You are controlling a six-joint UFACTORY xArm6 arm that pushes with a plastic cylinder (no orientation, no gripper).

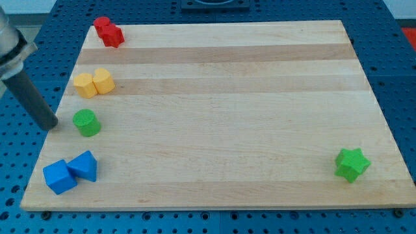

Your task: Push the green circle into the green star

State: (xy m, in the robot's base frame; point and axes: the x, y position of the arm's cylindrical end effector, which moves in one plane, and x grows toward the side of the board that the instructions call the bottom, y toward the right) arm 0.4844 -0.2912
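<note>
Green circle (86, 123) right of (near) my tip (51, 125)

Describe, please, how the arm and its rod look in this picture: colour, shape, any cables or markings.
Only the arm's end shows, at the view's left edge. A grey, rounded metal part sits at the top, and from it a straight dark cylindrical rod runs down to my tip, just left of the green circle. The rod is plain, with no cables or markings visible.
</note>
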